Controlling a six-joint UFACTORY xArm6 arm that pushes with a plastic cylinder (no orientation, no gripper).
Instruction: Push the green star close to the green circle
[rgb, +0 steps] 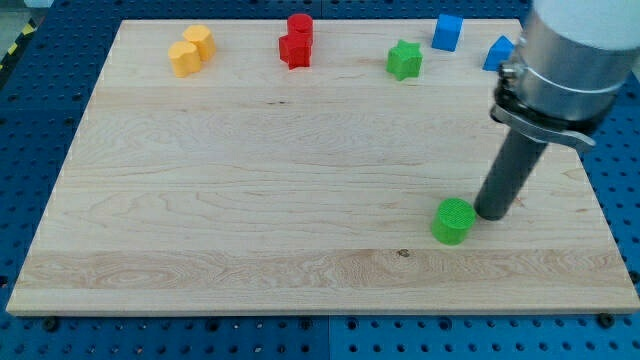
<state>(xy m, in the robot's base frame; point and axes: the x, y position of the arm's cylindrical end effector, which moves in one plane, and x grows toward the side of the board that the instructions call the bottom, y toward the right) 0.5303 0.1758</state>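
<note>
The green star (404, 59) lies near the view's top, right of centre. The green circle (453, 221), a short cylinder, stands low on the board's right part. My tip (493, 213) rests on the board just right of the green circle, close to it or touching it. The star is far above both, toward the view's top.
The wooden board (250, 200) lies on a blue perforated table. Two yellow blocks (190, 51) sit at the top left. Two red blocks (296, 41) sit at the top middle. A blue cube (447, 32) and another blue block (499, 53) sit at the top right, the latter partly behind the arm.
</note>
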